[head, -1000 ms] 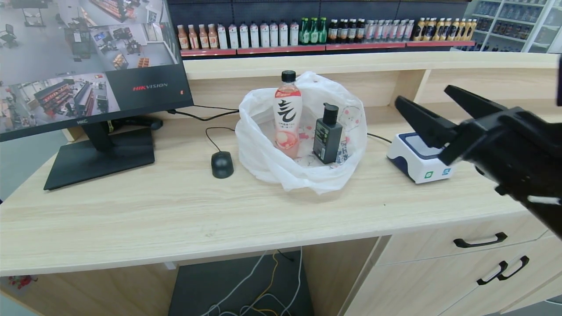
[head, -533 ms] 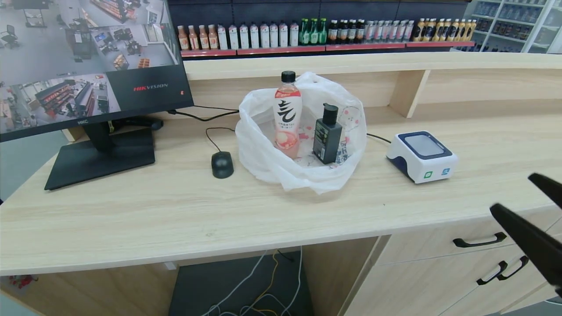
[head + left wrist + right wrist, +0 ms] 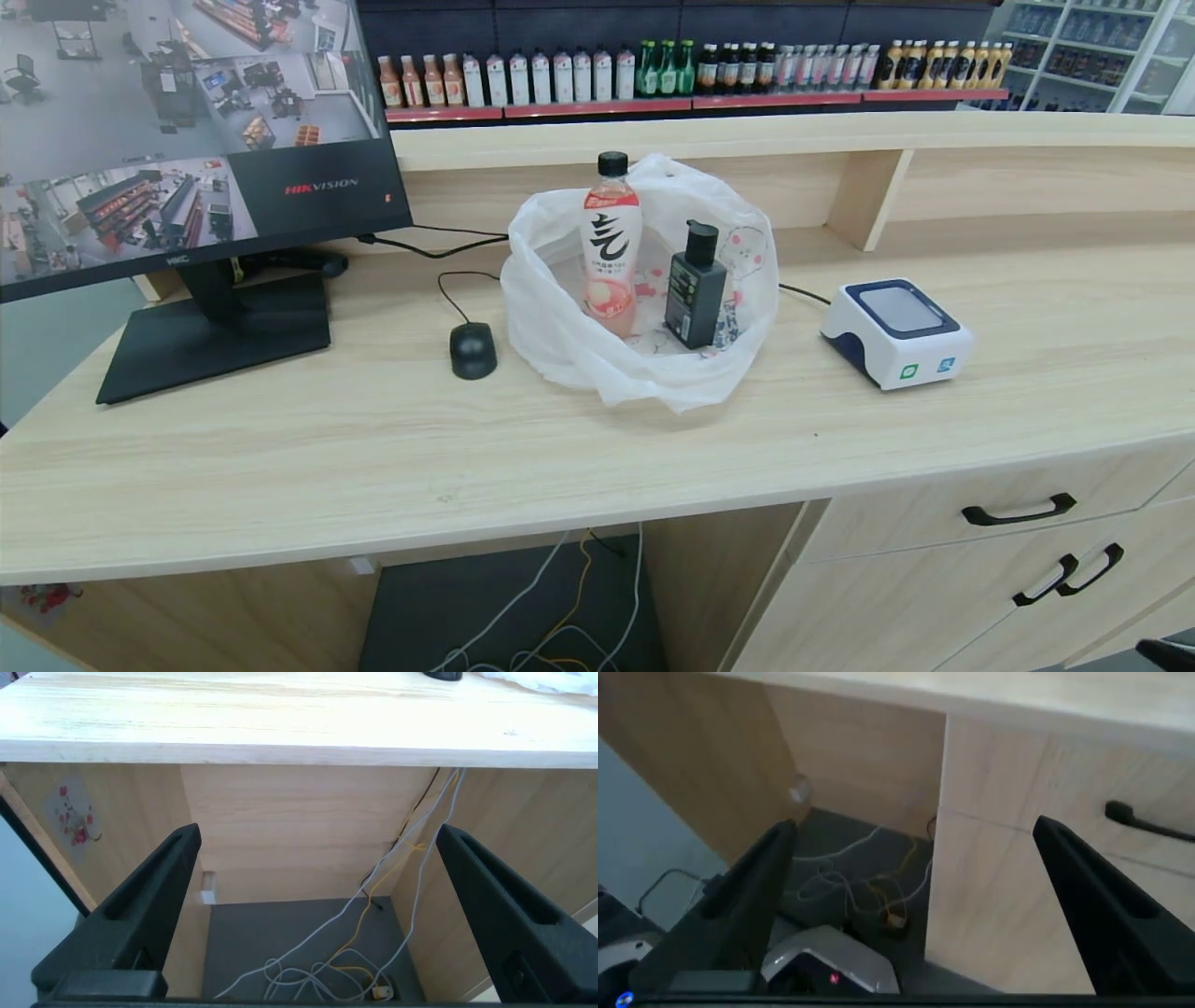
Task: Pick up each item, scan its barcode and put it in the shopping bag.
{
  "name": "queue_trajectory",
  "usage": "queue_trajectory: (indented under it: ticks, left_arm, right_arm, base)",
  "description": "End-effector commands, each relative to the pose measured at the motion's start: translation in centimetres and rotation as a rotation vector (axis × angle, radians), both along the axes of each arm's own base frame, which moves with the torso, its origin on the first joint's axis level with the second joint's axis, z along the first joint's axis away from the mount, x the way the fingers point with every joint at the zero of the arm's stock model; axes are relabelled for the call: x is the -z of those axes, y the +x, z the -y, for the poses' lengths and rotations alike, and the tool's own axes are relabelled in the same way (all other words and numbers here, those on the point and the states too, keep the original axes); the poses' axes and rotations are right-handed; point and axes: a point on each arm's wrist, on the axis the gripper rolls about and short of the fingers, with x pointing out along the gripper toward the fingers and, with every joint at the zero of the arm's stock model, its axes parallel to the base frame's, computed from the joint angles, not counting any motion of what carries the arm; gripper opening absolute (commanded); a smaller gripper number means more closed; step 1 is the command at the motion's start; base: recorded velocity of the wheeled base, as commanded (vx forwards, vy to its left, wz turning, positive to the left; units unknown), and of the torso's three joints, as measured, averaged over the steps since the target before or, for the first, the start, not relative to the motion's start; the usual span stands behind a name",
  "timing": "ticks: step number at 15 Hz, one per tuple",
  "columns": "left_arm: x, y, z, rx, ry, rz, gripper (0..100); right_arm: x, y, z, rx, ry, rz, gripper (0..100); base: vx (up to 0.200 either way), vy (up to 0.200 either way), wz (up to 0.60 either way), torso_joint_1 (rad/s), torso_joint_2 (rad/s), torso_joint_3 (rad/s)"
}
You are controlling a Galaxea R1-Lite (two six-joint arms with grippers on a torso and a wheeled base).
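1. Drink bottle [image 3: 611, 247] and pump bottle [image 3: 696, 289] stand inside shopping bag [image 3: 560, 350], worktop [image 3: 373, 448] rear centre.
2. Left gripper [image 3: 318, 835], right gripper [image 3: 915, 829]: jaws apart, empty, below worktop front edge.
3. Bagging appears complete; park arms clear of drawers [image 3: 934, 551].

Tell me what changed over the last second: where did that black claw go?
The right claw, open and empty, swung down from near the scanner and back toward the robot; it now hangs below the counter edge. It took or released nothing. The pink drink bottle and dark pump bottle stayed upright in the shopping bag, scanner unmoved.
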Motion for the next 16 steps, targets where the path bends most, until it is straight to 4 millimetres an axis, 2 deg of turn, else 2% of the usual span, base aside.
queue_trajectory:
  ticks: [1, 4, 7, 11, 12, 13, 16]
  left_arm:
    - [0.0, 0.0, 0.0, 0.002, 0.0, 0.0, 100]
    - [0.0, 0.0, 0.0, 0.002, 0.0, 0.0, 100]
    - [0.0, 0.0, 0.0, 0.002, 0.0, 0.0, 100]
    - [0.0, 0.0, 0.0, 0.002, 0.0, 0.0, 100]
    - [0.0, 0.0, 0.0, 0.002, 0.0, 0.0, 100]
    - [0.0, 0.0, 0.0, 0.0, 0.0, 0.0, 100]
    - [0.0, 0.0, 0.0, 0.0, 0.0, 0.0, 100]
  right_arm:
    - [1.3, -2.0, 1.2, -0.014, 0.03, 0.059, 100]
    - [3.0, -3.0, 1.8, -0.014, 0.01, 0.032, 100]
    - [3.0, -3.1, 1.8, 0.004, 0.015, 0.041, 100]
    - [3.0, -3.2, 1.4, 0.306, 0.003, 0.029, 100]
    - [3.0, -3.2, 1.1, 0.469, 0.0, 0.028, 100]
    - [3.0, -3.2, 1.0, 0.537, -0.005, 0.029, 100]
    - [3.1, -3.4, 1.0, 0.589, -0.004, 0.057, 100]
  base:
    - [0.0, 0.0, 0.0, 0.0, 0.0, 0.0]
    - [0.0, 0.0, 0.0, 0.0, 0.0, 0.0]
    - [0.0, 0.0, 0.0, 0.0, 0.0, 0.0]
    - [0.0, 0.0, 0.0, 0.0, 0.0, 0.0]
    - [0.0, 0.0, 0.0, 0.0, 0.0, 0.0]
    - [0.0, 0.0, 0.0, 0.0, 0.0, 0.0]
    - [0.0, 0.0, 0.0, 0.0, 0.0, 0.0]
